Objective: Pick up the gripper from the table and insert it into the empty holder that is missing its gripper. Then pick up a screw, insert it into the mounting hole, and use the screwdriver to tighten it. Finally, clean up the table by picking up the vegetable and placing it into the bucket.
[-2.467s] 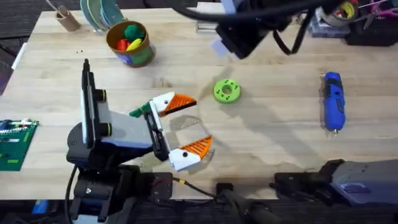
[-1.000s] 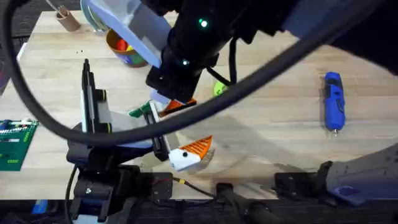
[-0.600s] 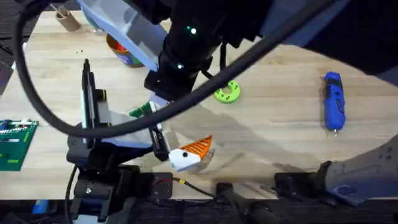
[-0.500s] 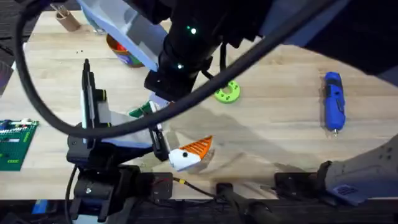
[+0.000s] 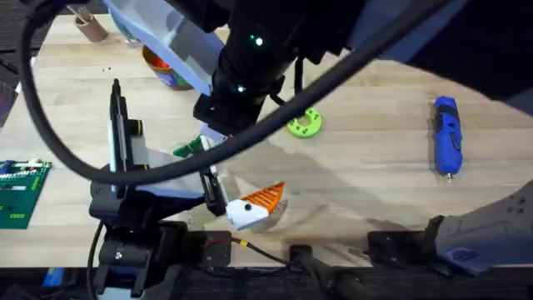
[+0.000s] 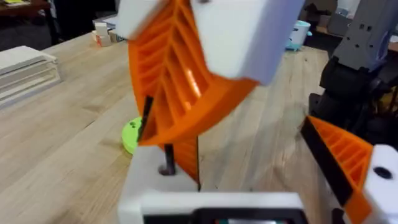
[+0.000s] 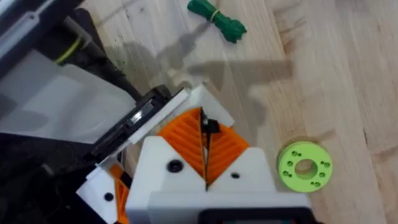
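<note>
Here the right arm's white-and-orange gripper (image 7: 205, 163) is pinched closed on a small dark screw (image 7: 209, 127) above the left arm's open gripper (image 5: 236, 177). The stubby blue powered screwdriver (image 5: 446, 136) lies well apart on the wooden table (image 5: 366, 158); the dark green toy vegetable (image 7: 216, 17) lies beside the left arm.

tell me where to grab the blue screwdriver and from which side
Grip the screwdriver across its thick blue handle, near the middle, coming straight down from above. It lies flat on the table, long axis running away from the arm bases, bit toward them, with bare wood either side, so fingers can likely straddle its width.

Overhead plus two close wrist views
</note>
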